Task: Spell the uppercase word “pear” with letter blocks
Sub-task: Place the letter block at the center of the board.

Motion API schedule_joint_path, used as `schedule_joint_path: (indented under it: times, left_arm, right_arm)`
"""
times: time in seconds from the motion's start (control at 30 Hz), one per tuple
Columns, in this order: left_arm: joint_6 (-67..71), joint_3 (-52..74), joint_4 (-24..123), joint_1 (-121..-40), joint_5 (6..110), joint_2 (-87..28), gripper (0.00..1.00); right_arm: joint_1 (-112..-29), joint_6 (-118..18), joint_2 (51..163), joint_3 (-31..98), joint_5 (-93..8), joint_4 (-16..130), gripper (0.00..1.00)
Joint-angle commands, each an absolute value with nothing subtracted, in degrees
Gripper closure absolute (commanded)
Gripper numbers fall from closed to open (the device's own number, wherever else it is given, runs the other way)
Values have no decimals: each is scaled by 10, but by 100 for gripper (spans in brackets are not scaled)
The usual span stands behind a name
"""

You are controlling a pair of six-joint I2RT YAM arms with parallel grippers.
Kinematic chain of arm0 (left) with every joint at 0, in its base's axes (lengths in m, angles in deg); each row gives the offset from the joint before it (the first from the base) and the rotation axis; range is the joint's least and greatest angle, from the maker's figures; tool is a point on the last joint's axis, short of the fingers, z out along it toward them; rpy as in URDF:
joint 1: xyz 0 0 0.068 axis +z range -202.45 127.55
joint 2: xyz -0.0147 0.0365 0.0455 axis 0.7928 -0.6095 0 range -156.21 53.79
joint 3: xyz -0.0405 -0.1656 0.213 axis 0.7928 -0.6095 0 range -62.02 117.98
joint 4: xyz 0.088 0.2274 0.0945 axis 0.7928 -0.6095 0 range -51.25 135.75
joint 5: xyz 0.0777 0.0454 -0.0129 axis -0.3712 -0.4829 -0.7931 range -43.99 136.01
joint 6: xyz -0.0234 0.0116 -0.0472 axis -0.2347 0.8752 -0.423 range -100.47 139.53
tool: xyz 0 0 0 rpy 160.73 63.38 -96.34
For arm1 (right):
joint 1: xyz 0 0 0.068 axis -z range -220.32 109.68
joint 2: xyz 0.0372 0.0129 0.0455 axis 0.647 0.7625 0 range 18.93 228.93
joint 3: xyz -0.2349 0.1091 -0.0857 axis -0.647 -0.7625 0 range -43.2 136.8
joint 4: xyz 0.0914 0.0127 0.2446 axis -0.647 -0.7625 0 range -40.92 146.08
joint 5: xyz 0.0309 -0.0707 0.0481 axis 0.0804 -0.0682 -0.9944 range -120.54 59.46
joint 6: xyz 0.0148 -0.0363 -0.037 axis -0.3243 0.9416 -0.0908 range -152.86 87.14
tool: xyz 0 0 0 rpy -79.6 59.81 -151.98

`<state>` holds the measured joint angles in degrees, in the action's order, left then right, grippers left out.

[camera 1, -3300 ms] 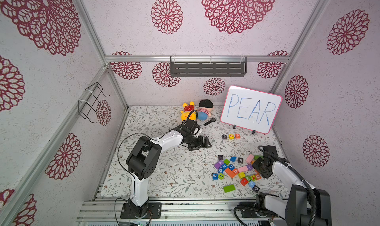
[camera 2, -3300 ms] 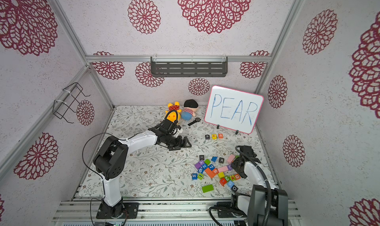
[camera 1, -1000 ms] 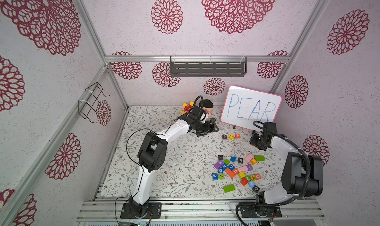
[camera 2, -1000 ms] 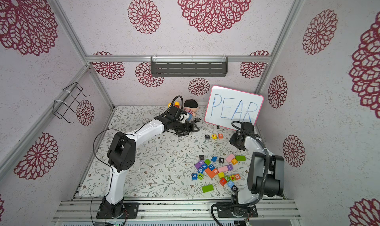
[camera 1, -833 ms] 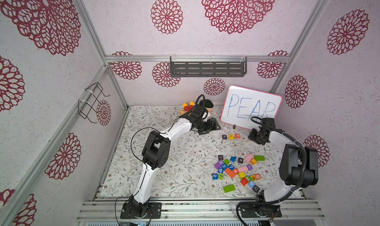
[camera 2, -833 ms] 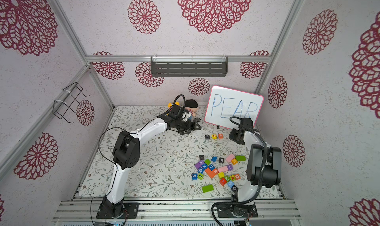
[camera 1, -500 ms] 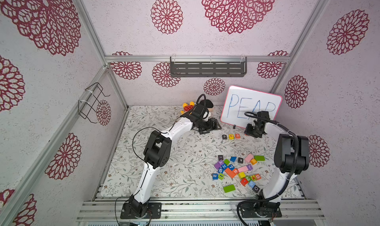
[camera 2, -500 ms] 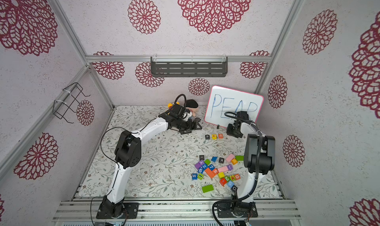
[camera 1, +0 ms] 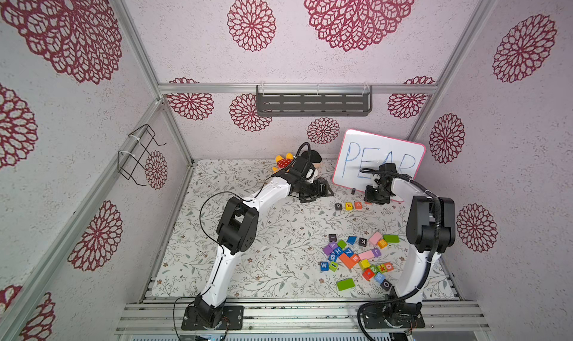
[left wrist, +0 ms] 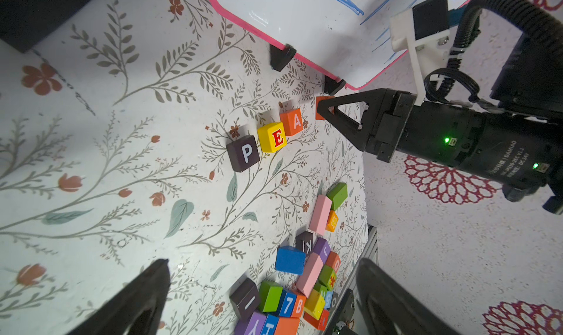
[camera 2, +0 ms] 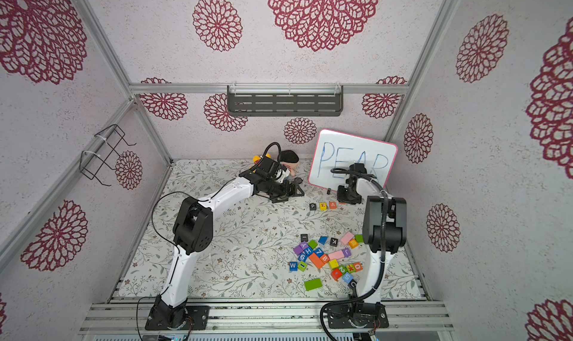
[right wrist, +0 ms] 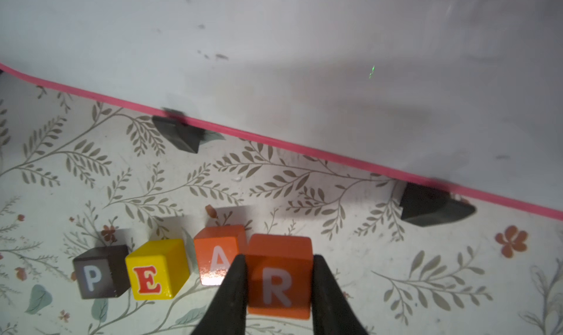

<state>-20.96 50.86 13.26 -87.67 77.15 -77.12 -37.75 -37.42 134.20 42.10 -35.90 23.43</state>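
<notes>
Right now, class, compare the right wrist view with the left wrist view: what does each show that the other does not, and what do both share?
Only the right wrist view shows the R on the orange-red R cube, clamped by the right gripper.

Only the left wrist view shows the loose pile of coloured blocks and the open left gripper.

Both show the black P cube, yellow E cube, orange A cube and pink-edged whiteboard.

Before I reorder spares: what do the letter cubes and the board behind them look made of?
R cube and E cube: probably painted wood, going by the opaque satin color, crisp edges and printed letters, with a soft sheen on the A cube. No grain shows, so plastic is possible. Whiteboard: glossy white writing surface, faint smudges, a pink rim that looks plastic.
</notes>
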Motion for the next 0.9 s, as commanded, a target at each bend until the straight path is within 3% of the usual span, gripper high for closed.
schedule_joint_path:
  times: [0.0, 0.87]
  left_arm:
    - [-200, 511, 128, -880, 768, -766, 2]
    - [-199, 499, 134, -879, 765, -755, 2]
  right_arm:
    - [-375, -352, 1351, 435, -342, 206, 69]
    - [-379, -336, 1380, 453, -334, 207, 66]
